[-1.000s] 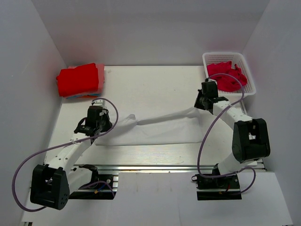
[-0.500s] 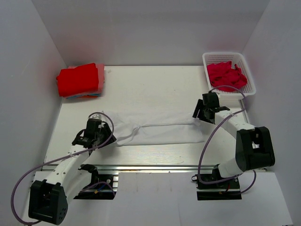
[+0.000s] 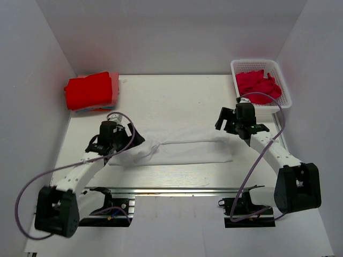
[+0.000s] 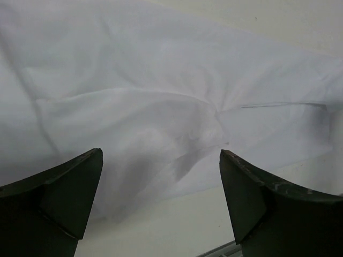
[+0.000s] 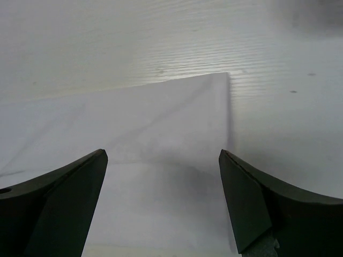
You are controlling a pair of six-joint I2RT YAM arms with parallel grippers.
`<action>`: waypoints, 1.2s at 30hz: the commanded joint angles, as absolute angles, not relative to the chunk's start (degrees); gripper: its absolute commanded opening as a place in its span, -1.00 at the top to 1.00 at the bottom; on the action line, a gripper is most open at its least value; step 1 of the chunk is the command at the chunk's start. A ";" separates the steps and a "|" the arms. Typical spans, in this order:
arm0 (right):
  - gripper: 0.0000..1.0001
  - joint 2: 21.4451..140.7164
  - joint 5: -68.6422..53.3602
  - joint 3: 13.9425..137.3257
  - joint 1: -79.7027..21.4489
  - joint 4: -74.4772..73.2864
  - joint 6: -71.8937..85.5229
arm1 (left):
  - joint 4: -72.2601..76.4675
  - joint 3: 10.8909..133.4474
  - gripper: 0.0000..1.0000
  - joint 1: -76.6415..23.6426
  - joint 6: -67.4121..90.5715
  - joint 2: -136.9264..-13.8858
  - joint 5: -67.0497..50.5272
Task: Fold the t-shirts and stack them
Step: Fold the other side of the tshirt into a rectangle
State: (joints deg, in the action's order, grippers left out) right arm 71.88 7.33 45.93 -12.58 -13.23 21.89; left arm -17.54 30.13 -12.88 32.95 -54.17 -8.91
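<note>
A pale table (image 3: 177, 101) is enclosed on three sides by plain white walls: a back wall (image 3: 171, 37), a left wall (image 3: 27, 80) and a right wall (image 3: 316, 69). A fine wood grain is seen on the tabletop in the right wrist view. The near edge is bounded by a metal rail (image 3: 177, 190), with a white board (image 3: 177, 230) below it. The scene is lit evenly, and a soft glare is cast near the rail.

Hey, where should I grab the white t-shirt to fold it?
Likely the bunched fold left of the white t-shirt's middle, from above with the left gripper: the right end lies flat, with a straight edge and square corner, while the left end is bunched.
</note>
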 commanded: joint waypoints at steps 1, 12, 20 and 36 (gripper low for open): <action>-0.81 74.53 -7.09 46.41 -13.80 -4.76 19.16 | -2.22 32.95 -0.99 -13.62 29.79 -64.48 -22.12; -0.81 85.42 -13.27 44.21 -13.54 -0.97 25.66 | 10.20 35.95 -0.99 -23.37 23.30 -82.61 -36.65; -0.81 87.36 -11.25 44.65 -13.53 -2.90 25.23 | 2.39 37.88 -0.99 -29.26 19.43 -90.79 -39.20; -0.81 83.23 -5.80 45.88 -13.54 -4.48 21.71 | -29.34 46.05 -0.99 -28.65 27.41 -70.75 13.67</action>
State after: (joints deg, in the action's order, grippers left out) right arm 85.47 -8.16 44.42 -13.56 -4.21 23.18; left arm -24.21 44.97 -29.21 23.24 -73.41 -1.23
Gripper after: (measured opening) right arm 0.904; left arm 0.995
